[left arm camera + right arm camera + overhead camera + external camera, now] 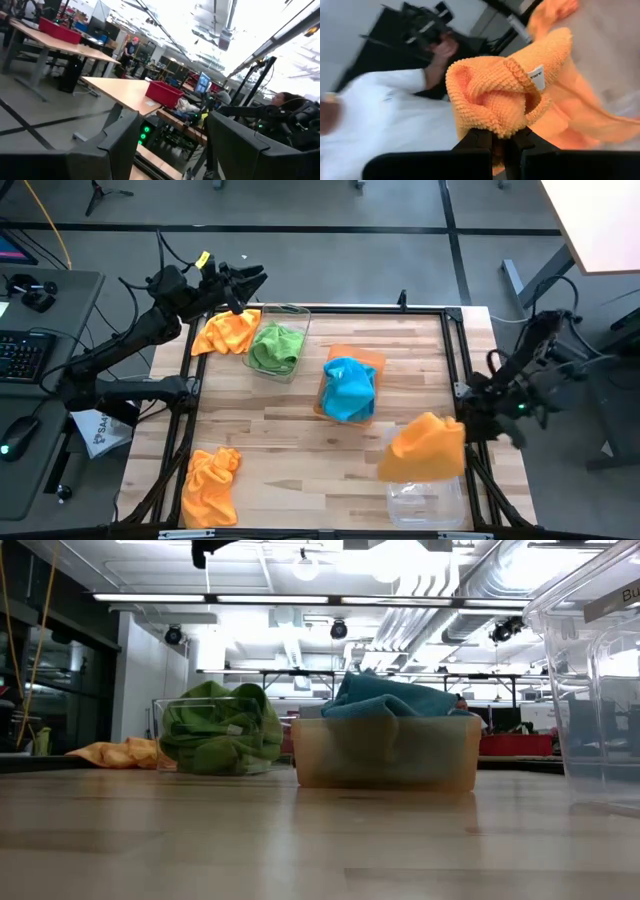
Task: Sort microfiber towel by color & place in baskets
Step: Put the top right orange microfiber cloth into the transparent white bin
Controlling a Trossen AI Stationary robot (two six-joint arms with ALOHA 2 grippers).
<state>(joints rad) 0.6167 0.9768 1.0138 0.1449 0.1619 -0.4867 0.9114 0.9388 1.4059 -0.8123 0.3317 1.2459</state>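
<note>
Wooden desk [310, 450], open workshop beyond. My right tool [506, 142] pinches an orange towel [425, 448] over the near-right clear basket [428, 502]. Placing step; next, lower and release. My left tool [240, 283] waits spread, far left.

Overhead looks straight down; low camera sits level; both see the table [300, 450]

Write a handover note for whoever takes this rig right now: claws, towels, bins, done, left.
Right claw: shut on an orange towel, held over the empty clear bin at the table's right front.
Left claw: open, empty, raised at the back left.
Done: green towel in the clear bin; blue towel in the orange bin.
Left: drop the held towel; two orange towels remain on the table, back left and front left.
</note>
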